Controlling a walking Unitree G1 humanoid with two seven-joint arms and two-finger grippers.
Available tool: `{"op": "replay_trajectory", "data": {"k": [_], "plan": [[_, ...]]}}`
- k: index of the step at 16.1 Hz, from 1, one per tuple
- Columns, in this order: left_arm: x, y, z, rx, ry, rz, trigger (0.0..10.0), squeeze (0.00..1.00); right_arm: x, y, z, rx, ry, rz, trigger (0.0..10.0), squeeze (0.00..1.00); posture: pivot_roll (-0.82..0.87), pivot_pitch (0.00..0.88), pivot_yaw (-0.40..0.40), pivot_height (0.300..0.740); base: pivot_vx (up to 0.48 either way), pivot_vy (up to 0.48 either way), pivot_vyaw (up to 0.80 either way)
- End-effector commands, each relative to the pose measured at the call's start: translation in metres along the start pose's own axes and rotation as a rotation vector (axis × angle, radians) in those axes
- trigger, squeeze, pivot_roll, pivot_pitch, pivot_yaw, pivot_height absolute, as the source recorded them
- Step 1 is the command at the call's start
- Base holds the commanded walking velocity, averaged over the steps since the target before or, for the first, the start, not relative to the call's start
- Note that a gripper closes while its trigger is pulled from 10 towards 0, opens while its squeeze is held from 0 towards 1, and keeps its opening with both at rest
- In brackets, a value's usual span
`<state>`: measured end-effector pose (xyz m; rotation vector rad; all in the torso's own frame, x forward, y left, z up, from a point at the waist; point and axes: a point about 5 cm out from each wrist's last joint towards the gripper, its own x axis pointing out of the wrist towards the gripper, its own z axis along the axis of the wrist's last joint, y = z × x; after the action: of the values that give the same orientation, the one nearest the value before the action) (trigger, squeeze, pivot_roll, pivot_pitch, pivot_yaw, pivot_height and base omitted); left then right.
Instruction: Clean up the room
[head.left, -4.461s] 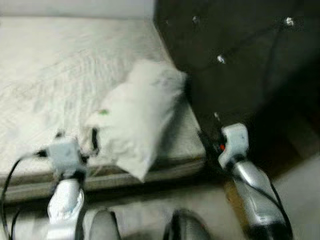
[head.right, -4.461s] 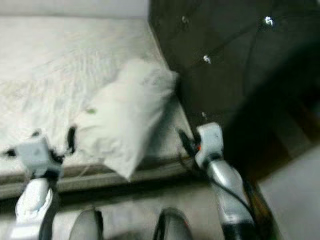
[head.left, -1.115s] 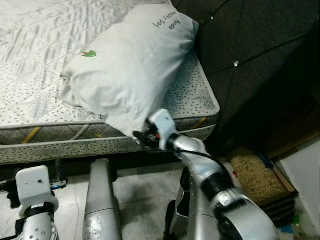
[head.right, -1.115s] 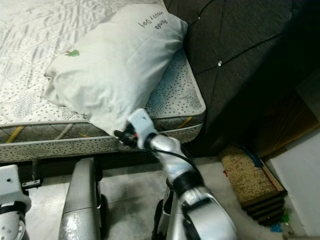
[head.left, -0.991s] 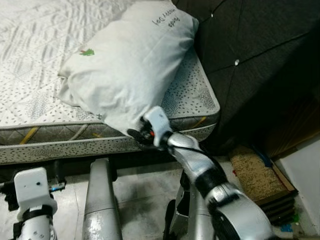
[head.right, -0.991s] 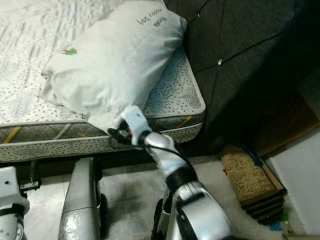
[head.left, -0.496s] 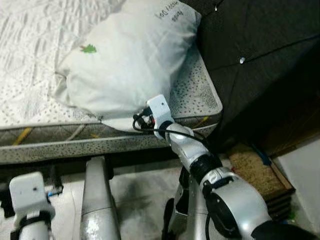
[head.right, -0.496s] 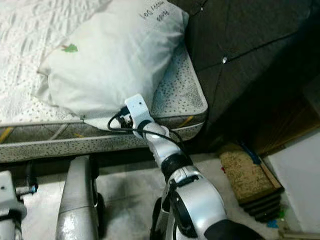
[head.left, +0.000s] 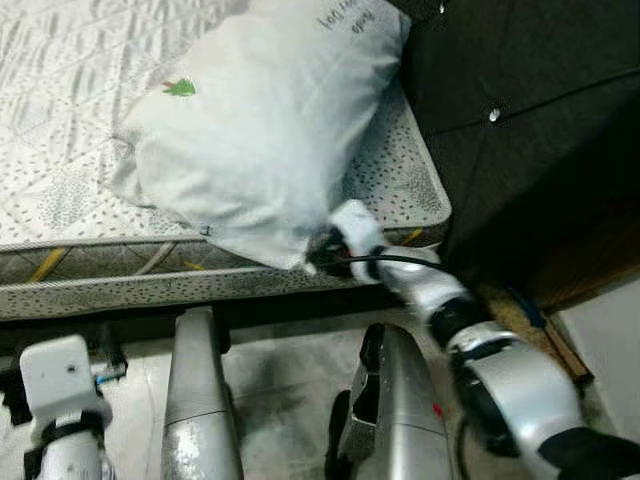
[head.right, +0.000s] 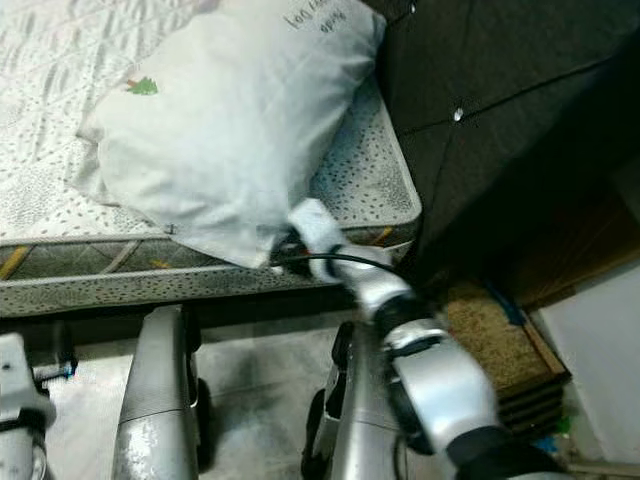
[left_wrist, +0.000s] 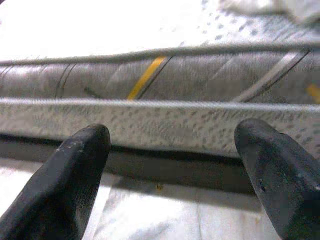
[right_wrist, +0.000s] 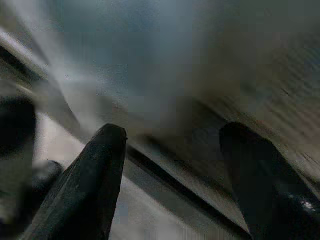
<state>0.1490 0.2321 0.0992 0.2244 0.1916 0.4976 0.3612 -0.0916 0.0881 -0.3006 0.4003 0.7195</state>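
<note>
A: Where is the right gripper (head.left: 318, 258) now?

B: At the low corner of the white pillow (head.left: 262, 125), right where that corner hangs over the near edge of the bed (head.left: 80, 262). Half a second ago its wrist block sat slightly higher on the pillow's front edge and more toward the middle; it has since slid toward the headboard (head.left: 520, 110) side and tucked in under the corner.

A: Is it pinching the pillow?

B: Not that I can see. In the right wrist view the two black fingers (right_wrist: 95, 175) stand well apart, with blurred pale fabric and the dark bed edge between them. So the gripper is spread, close to the corner but not clamped on it.

A: And the pillow itself?

B: It lies slanted across the bed's corner, its far end against the dark headboard and its near corner overhanging. It looks much as it did a second ago, so the arm has moved and the pillow has not.

A: The left arm?

B: The left gripper (left_wrist: 170, 175) hangs low by the floor, fingers spread, facing the side of the mattress.

A: What does this mean for tidying up?

B: I judge the grasp is being lined up; closing on the corner comes next, then straightening the pillow.
</note>
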Motion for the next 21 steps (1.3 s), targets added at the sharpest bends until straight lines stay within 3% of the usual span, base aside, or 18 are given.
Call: {"op": "replay_trajectory", "data": {"k": [1, 2, 5, 6, 9, 11, 12, 18, 19, 20, 21], "plan": [[-0.001, -0.002, -0.006, 0.015, 0.034, -0.021, 10.0, 0.0, -0.002, -0.006, -0.002, -0.005, 0.008, -0.059, 10.0, 0.0, 0.2, 0.2, -0.127, 0.516, 0.0, 0.0, 0.0], [0.002, -0.004, -0.006, 0.017, 0.031, -0.03, 10.0, 0.0, -0.001, -0.01, 0.005, 0.01, -0.02, -0.124, 10.0, 0.0, 0.2, 0.197, -0.122, 0.516, 0.0, 0.0, 0.0], [0.004, -0.001, -0.005, 0.023, 0.029, -0.029, 10.0, 0.0, 0.003, -0.002, 0.007, -0.066, -0.005, -0.084, 10.0, 0.0, 0.22, 0.193, -0.123, 0.516, 0.0, 0.0, 0.0], [0.003, 0.001, -0.005, 0.024, 0.028, -0.023, 10.0, 0.0, 0.003, -0.002, 0.007, -0.048, -0.013, -0.081, 10.0, 0.0, 0.22, 0.193, -0.124, 0.516, 0.0, 0.0, 0.0], [0.004, 0.001, -0.005, 0.024, 0.029, -0.018, 10.0, 0.0, 0.006, 0.007, 0.019, 0.069, -0.101, 0.022, 10.0, 0.0, 0.22, 0.191, -0.128, 0.516, 0.0, 0.0, 0.0], [0.005, -0.003, -0.006, 0.018, 0.034, -0.028, 10.0, 0.0, 0.009, 0.013, 0.039, 0.232, -0.224, 0.094, 10.0, 0.0, 0.22, 0.187, -0.124, 0.516, 0.0, 0.0, 0.0], [0.005, -0.004, -0.006, 0.017, 0.034, -0.031, 10.0, 0.0, 0.01, 0.015, 0.042, 0.254, -0.242, 0.101, 10.0, 0.0, 0.21, 0.186, -0.122, 0.516, 0.0, 0.0, 0.0], [0.009, -0.005, -0.004, 0.016, 0.02, -0.035, 10.0, 0.0, 0.03, 0.062, 0.065, 0.308, -0.343, 0.131, 9.9, 0.0, 0.22, 0.174, -0.126, 0.516, 0.0, 0.0, 0.0], [0.009, -0.005, -0.004, 0.015, 0.019, -0.034, 10.0, 0.0, 0.031, 0.069, 0.07, 0.341, -0.368, 0.144, 3.1, 0.0, 0.22, 0.173, -0.126, 0.516, 0.0, 0.0, 0.0], [0.009, -0.006, -0.004, 0.012, 0.019, -0.033, 10.0, 0.0, 0.033, 0.077, 0.075, 0.351, -0.389, 0.16, 0.0, 0.0, 0.22, 0.166, -0.13, 0.516, 0.0, 0.0, 0.0], [0.01, -0.008, -0.004, 0.007, 0.016, -0.032, 10.0, 0.0, 0.035, 0.084, 0.081, 0.357, -0.409, 0.131, 0.0, 0.0, 0.22, 0.16, -0.132, 0.516, 0.0, 0.0, 0.0]]}}
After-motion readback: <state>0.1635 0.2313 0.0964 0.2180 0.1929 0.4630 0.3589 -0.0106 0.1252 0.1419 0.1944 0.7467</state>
